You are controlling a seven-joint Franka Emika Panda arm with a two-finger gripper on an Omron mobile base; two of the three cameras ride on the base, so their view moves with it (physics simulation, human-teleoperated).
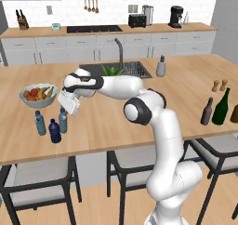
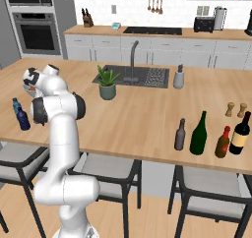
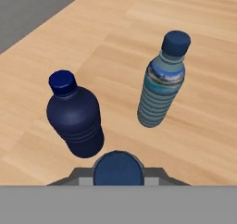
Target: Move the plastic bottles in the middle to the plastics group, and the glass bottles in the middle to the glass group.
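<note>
- At the left end of the surface (image 1: 107,124), the hand (image 1: 68,109) hangs directly above the pale-blue water bottle (image 1: 62,121), whose blue cap lies between the finger tips in the hand view.
- Hand state: cannot be determined. The jaws flank the cap, but their contact with it is not visible.
- This bottle stands upright on the surface, just beside the navy bottle (image 1: 55,131) and near the second pale-blue bottle (image 1: 40,122). Judgement: this position places it within the plastics group, so the plastics step is at or near release.
- The arm reaches far left because the plastics group lies well apart from the glass.
- The green wine bottle (image 2: 199,133) and the slim brown bottle (image 2: 180,134) stand upright side by side. They are near, but apart from, the amber bottle (image 2: 222,142) and already stand with the glass group.
</note>
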